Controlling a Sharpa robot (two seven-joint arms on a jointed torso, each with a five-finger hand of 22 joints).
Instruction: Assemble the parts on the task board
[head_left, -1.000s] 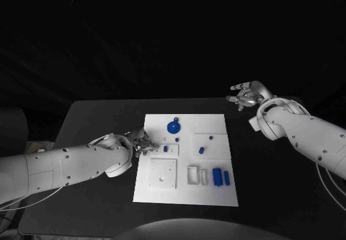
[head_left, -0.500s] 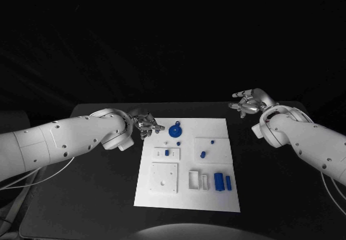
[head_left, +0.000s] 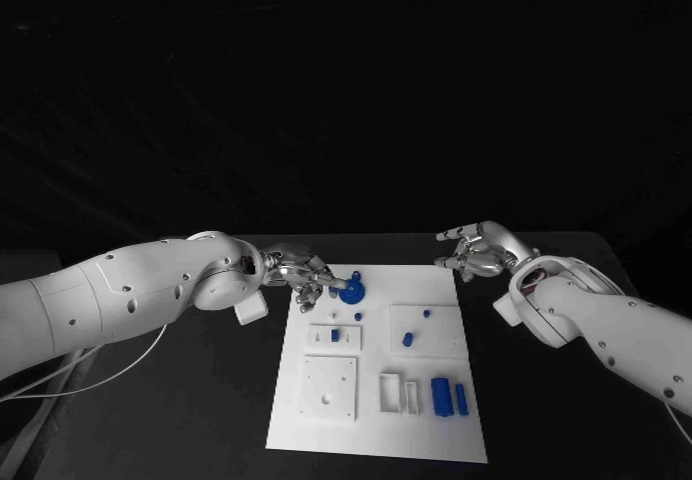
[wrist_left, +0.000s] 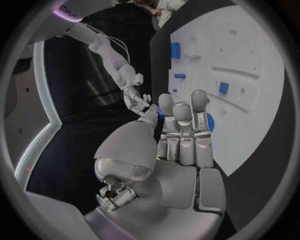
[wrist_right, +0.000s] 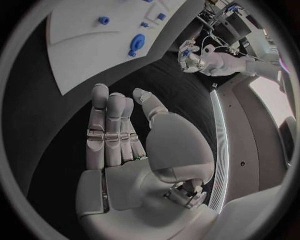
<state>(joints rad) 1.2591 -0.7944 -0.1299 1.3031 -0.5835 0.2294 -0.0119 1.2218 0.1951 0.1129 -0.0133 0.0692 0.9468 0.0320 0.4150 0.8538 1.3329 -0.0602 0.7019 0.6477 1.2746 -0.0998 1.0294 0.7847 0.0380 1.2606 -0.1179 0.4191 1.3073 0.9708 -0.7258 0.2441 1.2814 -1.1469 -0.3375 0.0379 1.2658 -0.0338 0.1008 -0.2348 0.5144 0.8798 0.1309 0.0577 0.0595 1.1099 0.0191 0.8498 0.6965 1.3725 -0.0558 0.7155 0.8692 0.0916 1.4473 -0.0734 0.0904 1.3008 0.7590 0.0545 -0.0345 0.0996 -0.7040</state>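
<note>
In the middle of the black table (head_left: 188, 400) lies the task board (head_left: 378, 420), a flat, matte white rectangular plate carrying raised white square blocks and small glossy blue parts. Near its far end sits a round blue disc (head_left: 351, 293) with a short tab. Below it are a small blue peg (head_left: 338, 335) on a white block and an oval blue piece (head_left: 407, 339) on a larger square panel. Toward the near end two upright blue bars (head_left: 441, 396) stand beside a white slotted frame (head_left: 389, 392). No writing can be read on the board or the parts.

The left hand (head_left: 304, 275), silver and smooth, hovers at the board's far left corner with its fingers extended side by side, fingertips (wrist_left: 199, 97) just beside the disc; it holds a small blue piece. Half a second ago it was further from the disc, above the board's left edge, and a second ago lower down beside the peg.

The right hand (head_left: 477, 250) hangs off the board's far right corner, fingers loosely apart and holding nothing. It has moved inward toward the board's corner since the earlier frames.
</note>
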